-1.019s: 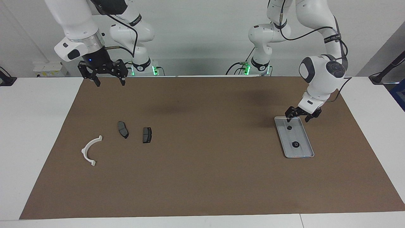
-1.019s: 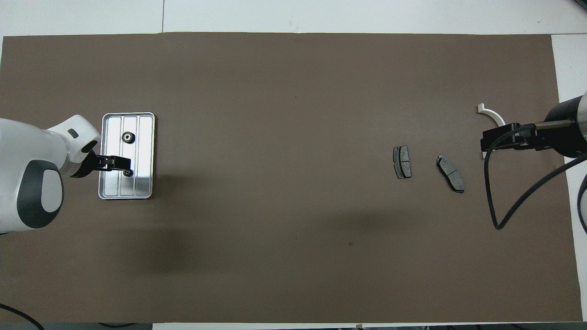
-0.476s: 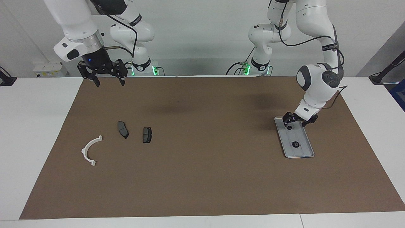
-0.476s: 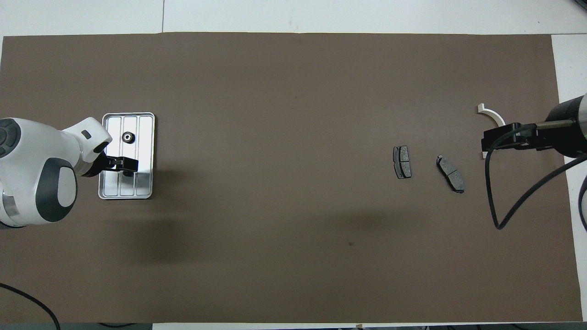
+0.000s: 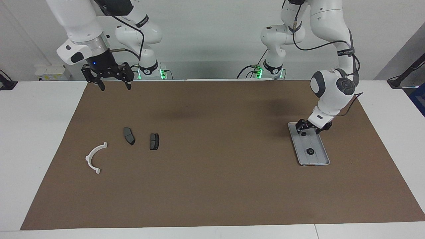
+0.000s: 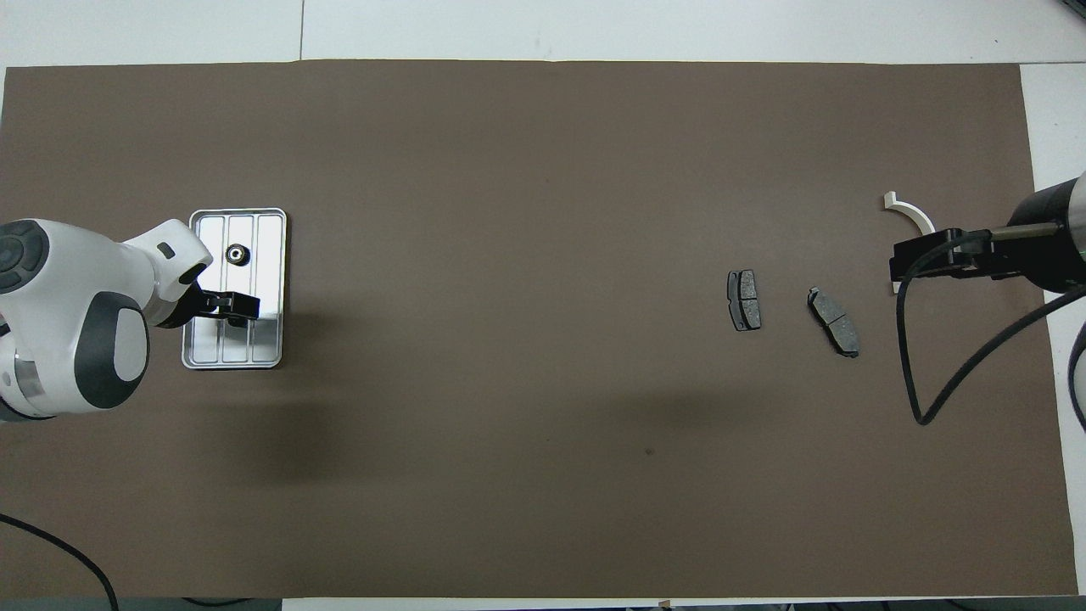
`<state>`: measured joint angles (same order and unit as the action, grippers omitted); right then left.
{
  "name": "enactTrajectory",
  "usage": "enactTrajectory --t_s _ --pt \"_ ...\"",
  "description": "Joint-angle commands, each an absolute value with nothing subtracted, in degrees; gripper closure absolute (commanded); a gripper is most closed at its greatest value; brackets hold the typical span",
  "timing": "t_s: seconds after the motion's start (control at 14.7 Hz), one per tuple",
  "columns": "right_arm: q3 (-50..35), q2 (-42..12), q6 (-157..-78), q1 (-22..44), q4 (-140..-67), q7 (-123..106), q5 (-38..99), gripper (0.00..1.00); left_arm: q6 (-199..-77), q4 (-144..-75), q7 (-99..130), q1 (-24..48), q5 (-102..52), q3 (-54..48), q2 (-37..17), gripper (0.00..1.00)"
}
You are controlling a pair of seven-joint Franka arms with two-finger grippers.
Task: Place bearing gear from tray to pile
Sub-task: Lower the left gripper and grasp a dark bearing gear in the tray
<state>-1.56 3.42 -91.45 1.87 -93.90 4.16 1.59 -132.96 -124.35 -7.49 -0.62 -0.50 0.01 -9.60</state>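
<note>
Left gripper (image 5: pixel 309 129): I read it low over the tray's end nearer the robots, fingers spread wide around a small dark bearing gear (image 5: pixel 303 133), not clamping it.
First bearing gear: sits at the tray's end nearer the robots, largely covered by the fingers in the overhead view.
Second bearing gear (image 6: pixel 237 253): I see it lying free on the tray floor, farther from the robots than the first, apart from the fingers.
Tray (image 6: pixel 270 339): silver-grey, ribbed floor, flat on the brown mat (image 6: pixel 526 212) toward the left arm's end of the table.
Pile, brake pads: two dark grey pads (image 5: pixel 128 135) (image 5: pixel 154 141) side by side, not touching, toward the right arm's end, well apart from the tray.
Pile, white bracket (image 5: pixel 95 157): semicircular, beside the pads, farther from the robots than they are.
Right gripper (image 5: pixel 114 85): I log it waiting raised over the right arm's end of the mat, fingers spread wide, holding nothing.
</note>
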Motion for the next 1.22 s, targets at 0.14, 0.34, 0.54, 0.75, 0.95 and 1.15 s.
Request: enactTrajectory --t_s 0.14,0.34,0.54,0.75,0.95,1.15 --pt "-2.02 4.83 -91.05 1.32 -95.36 2.37 2.72 0.0 -134.56 -125.16 -9.05 -1.05 0.18 -0.26 -10.02 0.0" --pt "-2.02 4.83 -91.05 1.06 -95.36 2.29 2.72 0.0 -134.74 -125.24 -9.05 -1.05 0.18 -0.26 -10.54 0.0" --pt "-1.93 4.83 -91.05 0.97 -95.36 2.28 2.72 0.0 -135.7 -125.33 -9.05 -1.05 0.18 -0.26 -11.07 0.06" --pt "-1.93 4.83 -91.05 0.97 -95.36 2.37 2.72 0.0 -135.79 -125.42 -8.96 -0.97 0.18 -0.26 -11.16 0.15" --pt "-1.93 4.83 -91.05 0.97 -95.36 2.37 2.72 0.0 -135.79 -125.51 -8.62 -0.79 0.09 -0.18 -11.16 0.41" --pt "-1.93 5.44 -91.14 0.88 -96.32 2.55 2.72 0.0 -135.27 -125.42 -8.44 -0.79 0.09 -0.26 -11.07 0.67"
